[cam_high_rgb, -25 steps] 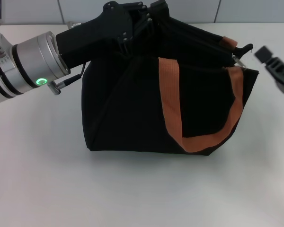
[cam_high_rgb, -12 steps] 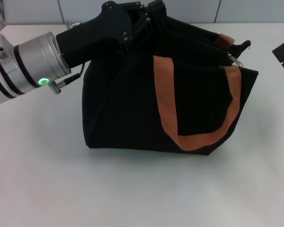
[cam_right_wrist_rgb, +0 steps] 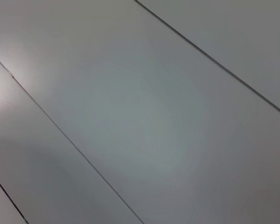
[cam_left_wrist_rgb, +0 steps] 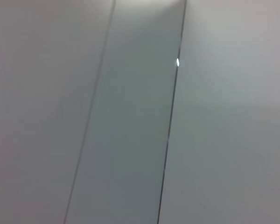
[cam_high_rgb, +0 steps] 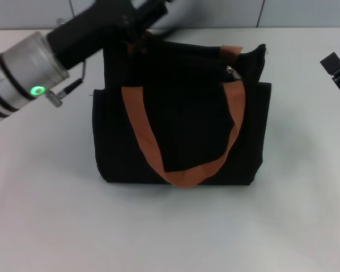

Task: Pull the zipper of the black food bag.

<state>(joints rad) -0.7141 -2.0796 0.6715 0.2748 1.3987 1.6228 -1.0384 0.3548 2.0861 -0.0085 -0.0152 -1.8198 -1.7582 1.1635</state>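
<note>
The black food bag (cam_high_rgb: pixel 181 130) stands upright in the middle of the white table in the head view. Its orange-brown front strap (cam_high_rgb: pixel 181 170) hangs down in a loop over the front pocket. The silver zipper tab (cam_high_rgb: pixel 233 71) sits on the top edge near the bag's right end. My left gripper (cam_high_rgb: pixel 150 11) is above and behind the bag's top left corner, partly cut off by the picture's top edge. My right gripper (cam_high_rgb: pixel 339 72) shows only at the right edge, apart from the bag. Both wrist views show only grey wall panels.
The white table (cam_high_rgb: pixel 170 226) spreads around the bag, with a grey panelled wall (cam_high_rgb: pixel 306 12) behind it. The silver forearm of my left arm (cam_high_rgb: pixel 17 73) reaches in from the left above the table.
The bag's top has dropped from its pulled-up, skewed shape and the bag now stands square, shifted left. My left gripper has moved up and back. My right gripper has withdrawn to the right.
</note>
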